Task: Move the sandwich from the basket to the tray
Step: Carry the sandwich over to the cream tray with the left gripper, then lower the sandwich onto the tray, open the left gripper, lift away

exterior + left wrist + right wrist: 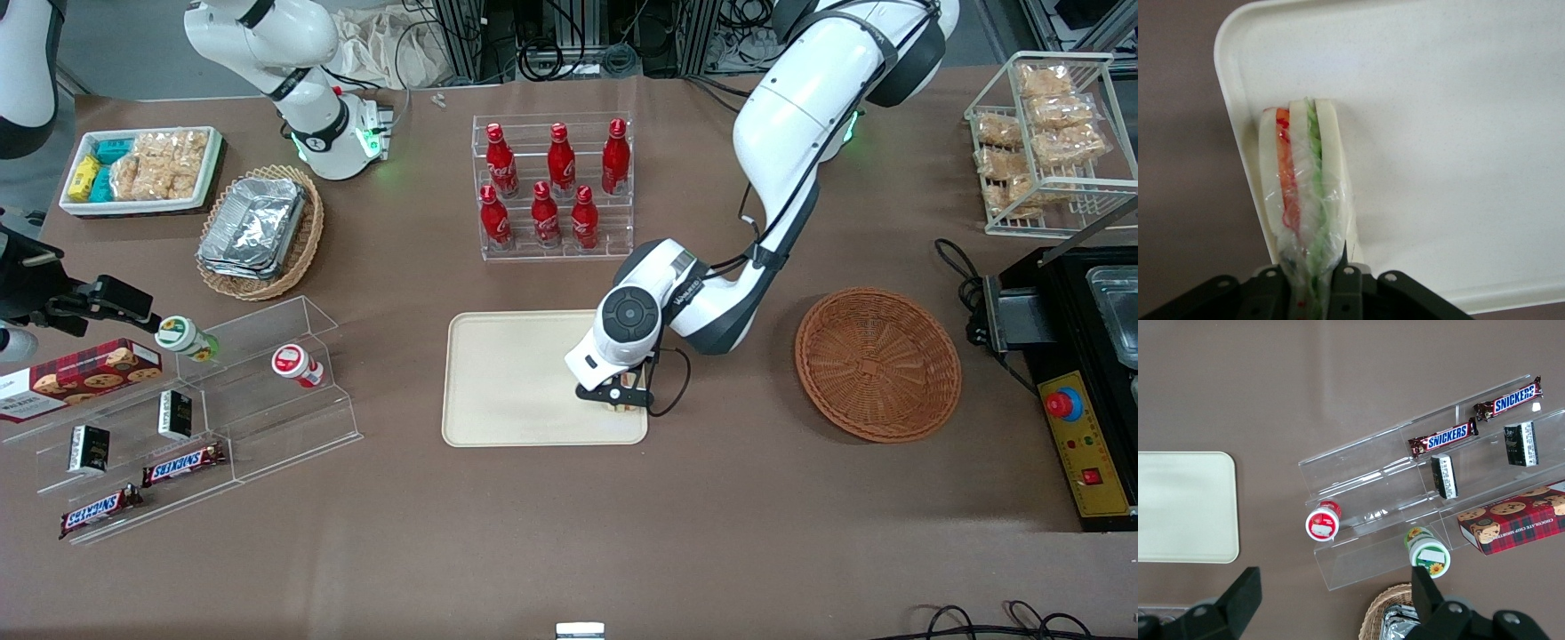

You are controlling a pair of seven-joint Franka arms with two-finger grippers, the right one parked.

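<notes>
Brown tabletop carries my tray (507, 378) and the bare basket (877, 363), well apart. I judge this the placing step: the gripper (620, 400) has the sandwich (1301, 193) upright on the tray's corner and is letting go now. Readable writing: Snickers bars (1448, 437) on the clear shelf.

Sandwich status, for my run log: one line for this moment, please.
gripper opening around wrapped triangular sandwich | on cream rectangular tray corner | round reddish-brown wicker basket empty
</notes>
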